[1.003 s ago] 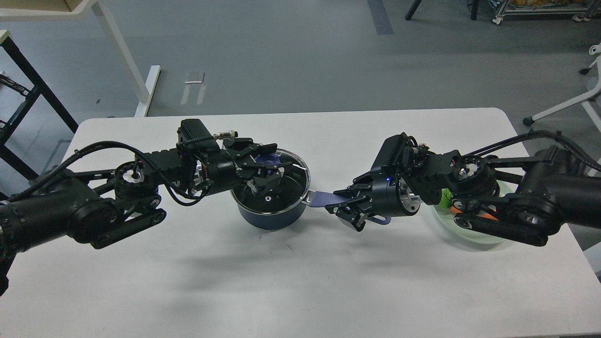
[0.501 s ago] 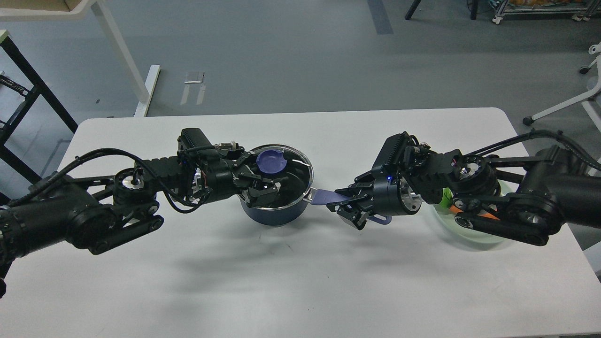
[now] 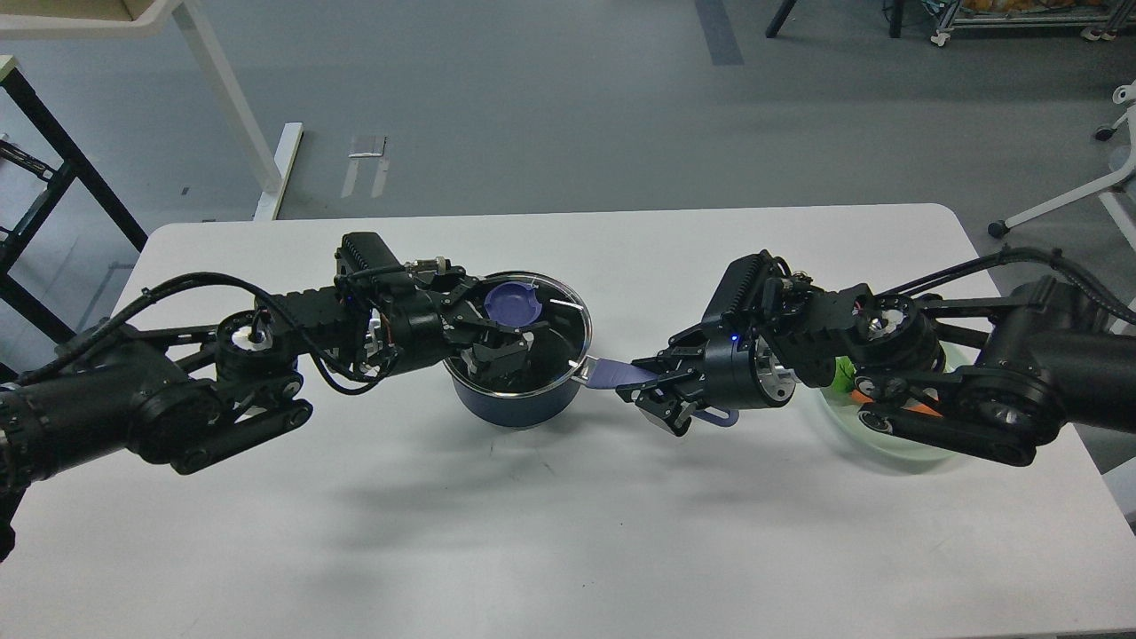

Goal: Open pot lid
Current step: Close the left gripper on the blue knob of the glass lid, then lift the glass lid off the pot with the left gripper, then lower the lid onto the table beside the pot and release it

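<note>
A dark blue pot (image 3: 515, 410) stands on the white table (image 3: 568, 532), left of centre. Its glass lid (image 3: 559, 327) sits on it, with a purple-blue knob (image 3: 513, 306) on top. My left gripper (image 3: 497, 333) hangs over the lid with its fingers spread, right beside the near-left side of the knob. I cannot tell whether it touches the knob. My right gripper (image 3: 646, 389) is shut on the pot's purple-blue side handle (image 3: 608, 373), to the right of the pot.
A pale green bowl (image 3: 887, 444) with orange and green items stands at the right, mostly under my right arm. A white table leg (image 3: 231, 106) and a black frame (image 3: 53, 151) stand on the floor beyond the table's far left.
My left gripper has drawn back from covering the knob, so the knob now shows, and then edged a little toward it again. The right gripper and the pot have stayed put.
</note>
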### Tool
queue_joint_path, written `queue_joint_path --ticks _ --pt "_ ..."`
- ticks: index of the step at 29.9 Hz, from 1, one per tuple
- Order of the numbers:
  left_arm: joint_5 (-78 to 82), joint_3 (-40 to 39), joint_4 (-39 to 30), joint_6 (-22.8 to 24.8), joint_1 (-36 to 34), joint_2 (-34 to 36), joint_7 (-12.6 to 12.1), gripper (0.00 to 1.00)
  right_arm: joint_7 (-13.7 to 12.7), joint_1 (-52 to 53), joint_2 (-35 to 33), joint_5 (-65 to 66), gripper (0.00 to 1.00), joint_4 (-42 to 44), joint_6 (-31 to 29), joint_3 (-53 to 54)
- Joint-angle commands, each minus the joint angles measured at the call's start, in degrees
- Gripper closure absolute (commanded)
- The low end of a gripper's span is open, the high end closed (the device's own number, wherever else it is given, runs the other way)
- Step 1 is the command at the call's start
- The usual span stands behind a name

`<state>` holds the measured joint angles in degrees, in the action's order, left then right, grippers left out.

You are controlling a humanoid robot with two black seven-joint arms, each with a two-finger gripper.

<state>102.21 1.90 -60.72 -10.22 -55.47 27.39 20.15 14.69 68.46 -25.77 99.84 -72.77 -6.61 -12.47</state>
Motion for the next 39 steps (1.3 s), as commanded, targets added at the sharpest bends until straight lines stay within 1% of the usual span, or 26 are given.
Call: queue_joint_path --ticks 1,4,7,11,16,19,22,24,28,31,35,39 --pt "0.01 0.04 -0.1 0.03 0.01 0.12 0.16 0.36 -0.01 -0.08 0.02 0.0 0.73 0.0 0.01 -0.01" --pt "0.01 0.12 -0.1 0.03 0.01 0.3 0.24 0.44 -0.01 -0.08 0.02 0.0 0.73 0.0 0.01 -0.01" --pt "0.01 0.04 -0.1 0.03 -0.08 0.39 0.33 0.48 -0.01 0.0 0.37 -0.08 0.73 0.0 0.01 -0.01" --pt "-0.16 -0.31 -0.19 0.12 -0.43 1.09 0.42 0.48 -0.01 0.0 0.37 -0.08 0.73 0.0 0.01 -0.01" --pt "-2.97 -0.32 -0.72 0.29 -2.54 4.07 0.42 0.48 -0.01 -0.08 0.37 -0.17 0.73 0.09 0.1 -0.01" --pt "-4.82 -0.32 -1.33 0.56 -3.77 7.05 0.68 0.48 -0.01 0.0 0.37 -0.26 0.72 0.18 0.01 0.08" --pt "-6.58 -0.14 -2.91 0.73 -4.3 11.36 2.09 0.48 -0.01 0.18 0.37 -0.26 0.72 0.09 0.01 -0.01" --pt "-6.76 0.3 -4.23 0.73 -4.21 14.61 2.26 0.48 -0.01 0.36 0.37 -0.26 0.72 0.09 0.01 -0.01" --pt "-7.02 1.09 -4.76 0.64 -2.11 21.81 2.7 0.48 -0.01 0.36 0.37 -0.26 0.72 0.09 0.01 -0.01" --pt "-7.02 2.23 -4.67 0.12 0.53 25.16 2.97 0.48 -0.01 0.01 0.11 -0.43 0.72 -0.09 0.01 0.17" --pt "-7.98 2.15 -3.8 -0.15 4.48 26.14 2.97 0.48 -0.01 -0.26 -0.24 -0.35 0.72 -0.09 0.02 -0.01" --pt "-10.53 2.32 -2.3 -0.32 6.42 25.61 2.53 0.48 -0.01 -0.17 -0.33 -0.43 0.72 -0.17 0.1 0.08"
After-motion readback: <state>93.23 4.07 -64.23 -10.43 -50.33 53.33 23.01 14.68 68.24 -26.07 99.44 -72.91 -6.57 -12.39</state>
